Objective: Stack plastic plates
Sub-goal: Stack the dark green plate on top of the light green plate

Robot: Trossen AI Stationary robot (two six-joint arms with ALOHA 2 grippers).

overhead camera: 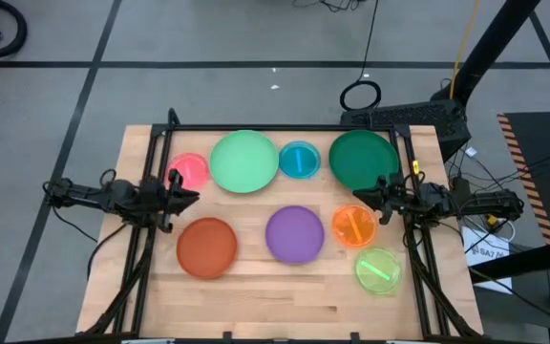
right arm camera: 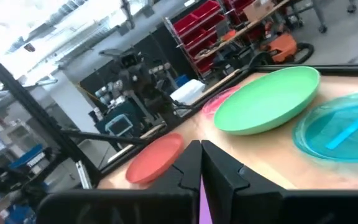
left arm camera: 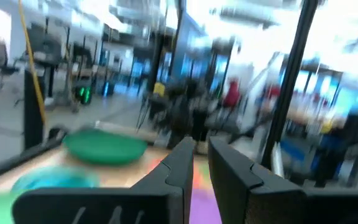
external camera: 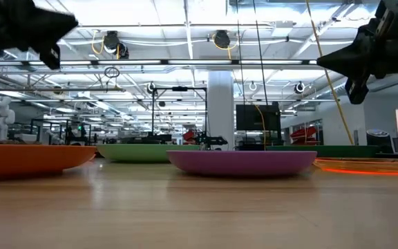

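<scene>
across the wooden table (overhead camera: 285,287), eight plastic plates (overhead camera: 294,233) lie unstacked in two rows, left gripper (overhead camera: 191,197) beside the pink plate (overhead camera: 189,171), right gripper (overhead camera: 361,196) above the orange plate (overhead camera: 353,226), both narrow, empty

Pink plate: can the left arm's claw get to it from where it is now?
Probably yes. The left claw hangs in the air just beside the pink plate, and nothing lies between them on the table.

Eight plates (overhead camera: 294,233) lie separately on the table (overhead camera: 285,296), four behind, four in front, none stacked.
</scene>
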